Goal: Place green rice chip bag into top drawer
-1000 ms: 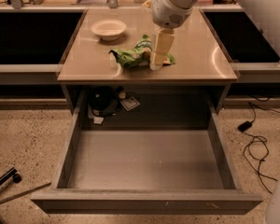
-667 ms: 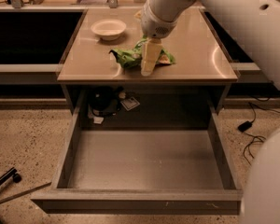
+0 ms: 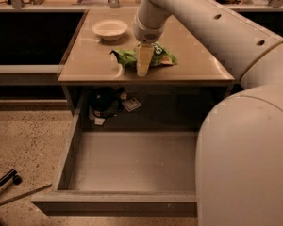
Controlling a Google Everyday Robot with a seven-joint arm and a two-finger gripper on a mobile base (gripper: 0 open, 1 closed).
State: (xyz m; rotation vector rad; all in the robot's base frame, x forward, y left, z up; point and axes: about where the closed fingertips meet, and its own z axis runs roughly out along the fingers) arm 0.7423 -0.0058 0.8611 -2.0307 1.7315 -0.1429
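Camera view, single frame.

- My hand (image 3: 144, 66) is down at the middle of the tabletop (image 3: 198, 67), near its front edge. It shows as a pale cream, tapered, smooth piece standing upright, and it overlaps the middle of the chip bag. Whether it is spread, pressed together or pinching the bag I cannot tell.
- The chip bag (image 3: 162, 57) lies flat on the tabletop. It is bright green crinkled foil with pale markings, and one crumpled end sticks out to the left of my hand.
- My arm (image 3: 217, 29) is a thick, white, rounded shell with small dark holes. It reaches in from the right and fills the lower right corner.
- A bowl (image 3: 110, 28) sits further back and left on the tabletop, well apart from the bag. It is white, shallow and round.
- The tabletop is tan, smooth and slightly glossy, with sharp corners.
- The drawer (image 3: 132, 164) below it is pulled fully out. It is a shallow grey-brown box with a flat matte bottom, thin side walls and a plain front panel.
- In the recess behind the drawer there is a dark rounded object (image 3: 104, 102) with a small white card (image 3: 131, 104) just beside it.
- The floor (image 3: 28, 140) is speckled.
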